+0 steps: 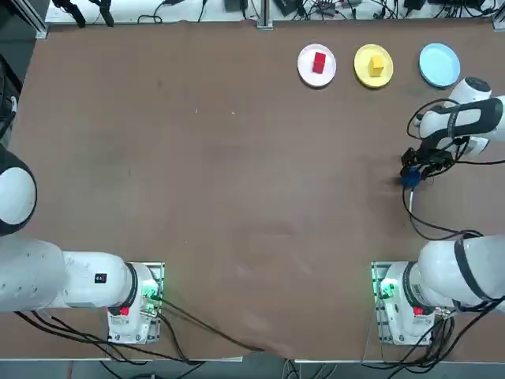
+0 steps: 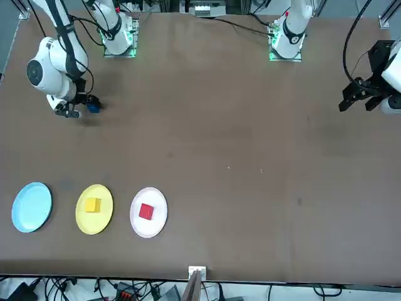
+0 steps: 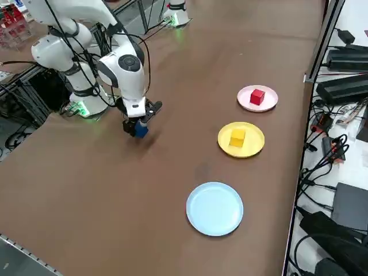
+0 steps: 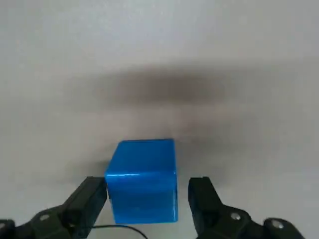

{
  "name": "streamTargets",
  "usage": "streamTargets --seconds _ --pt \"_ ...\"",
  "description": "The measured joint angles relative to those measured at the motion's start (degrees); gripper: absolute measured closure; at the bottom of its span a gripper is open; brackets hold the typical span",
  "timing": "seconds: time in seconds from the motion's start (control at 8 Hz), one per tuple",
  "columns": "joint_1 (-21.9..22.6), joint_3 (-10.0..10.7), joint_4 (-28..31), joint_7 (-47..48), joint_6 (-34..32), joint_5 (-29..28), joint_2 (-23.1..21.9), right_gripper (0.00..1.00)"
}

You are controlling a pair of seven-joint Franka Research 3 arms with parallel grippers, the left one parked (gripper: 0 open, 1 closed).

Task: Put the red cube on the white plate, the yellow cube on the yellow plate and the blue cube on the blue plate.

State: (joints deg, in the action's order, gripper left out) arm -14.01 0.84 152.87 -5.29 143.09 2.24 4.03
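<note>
Straddling the blue cube [image 4: 144,201] on the brown table [image 3: 144,201] with the right gripper [image 4: 148,183] spread open, gripping nothing. Probably light, stiff, slightly slick and hardly fragile; best pinched squarely across opposite side faces.

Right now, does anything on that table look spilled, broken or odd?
No, nothing stands out. The red block sits on the white plate, the yellow block on the yellow plate. The blue block is between the right gripper's open fingers, away from the blue plate.
</note>
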Motion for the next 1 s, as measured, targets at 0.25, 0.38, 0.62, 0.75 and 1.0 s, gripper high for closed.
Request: streamTargets --seconds 0.25,0.38,0.62,0.75,1.0 --pt "0.0 0.0 0.4 0.0 0.7 0.0 0.2 0.09" --pt "0.0 0.0 0.4 0.0 0.7 0.0 0.2 0.16" --pt "-0.3 0.0 0.4 0.0 0.5 0.0 -0.5 0.32" --pt "-0.6 0.0 0.1 0.0 -0.4 0.0 -0.9 0.32" --pt "-0.9 0.0 -3.6 0.0 -7.6 0.0 -4.5 0.32"
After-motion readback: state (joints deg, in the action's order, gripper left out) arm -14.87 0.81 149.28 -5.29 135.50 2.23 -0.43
